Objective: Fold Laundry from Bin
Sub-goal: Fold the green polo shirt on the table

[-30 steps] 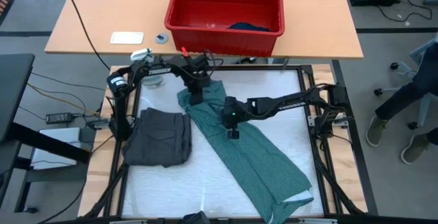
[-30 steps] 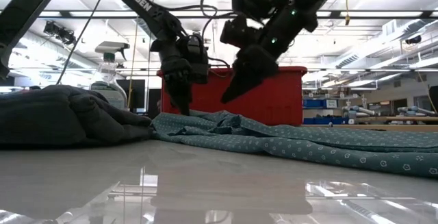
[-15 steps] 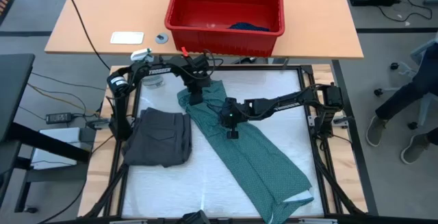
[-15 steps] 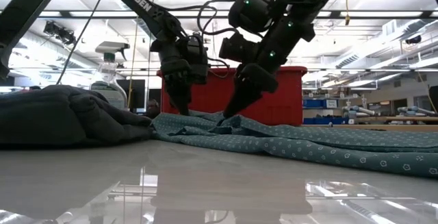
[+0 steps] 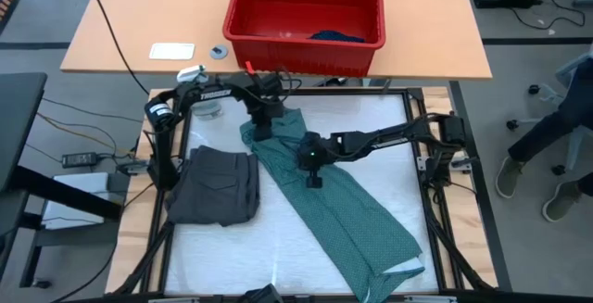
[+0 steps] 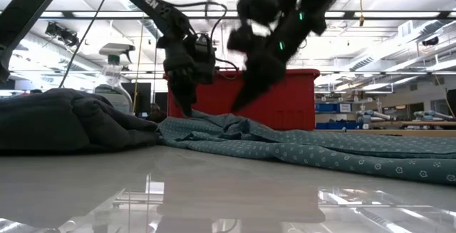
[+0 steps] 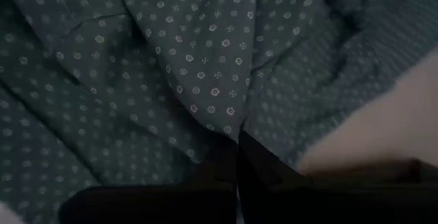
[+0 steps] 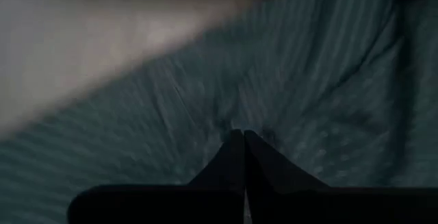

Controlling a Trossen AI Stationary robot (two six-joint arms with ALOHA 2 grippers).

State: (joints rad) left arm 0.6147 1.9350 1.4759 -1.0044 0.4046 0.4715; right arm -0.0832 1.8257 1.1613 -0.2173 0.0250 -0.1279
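The teal-green dotted garment [image 5: 352,210] lies in a long slant on the white table top, from far left of middle to the near right corner. My left gripper [image 5: 262,129] is shut on its far end. My right gripper [image 5: 298,147] is shut on it a short way along, toward the right. A folded dark grey piece [image 5: 215,187] rests flat at the left. The red bin [image 5: 304,39] stands on the wooden table beyond, with a blue piece [image 5: 335,36] inside. My left gripper pinches a raised fold of the teal garment [image 7: 229,125] between its two shut fingers, near the garment's far end. The fingers slant steeply down from the far side. The cloth around the fold rests on the table. My right gripper pinches a ridge of the teal garment [image 8: 233,122] between its two shut fingers; creases run in toward the tips. The fingers slant down from the table's right. In the low view the cloth [image 6: 239,122] rises in a small peak under them and the rest lies on the table.
A white card [image 5: 172,51] and a small round object [image 5: 218,52] lie on the wooden table left of the bin. A person's legs [image 5: 556,136] show beyond the table's right side. Bare white table top lies near left and far right of the garment.
My right gripper has dropped from above the teal garment down onto it, taken hold of a fold, and now shows blurred, a little higher. The cloth under it has gathered into a small peak. My left gripper has kept its hold.
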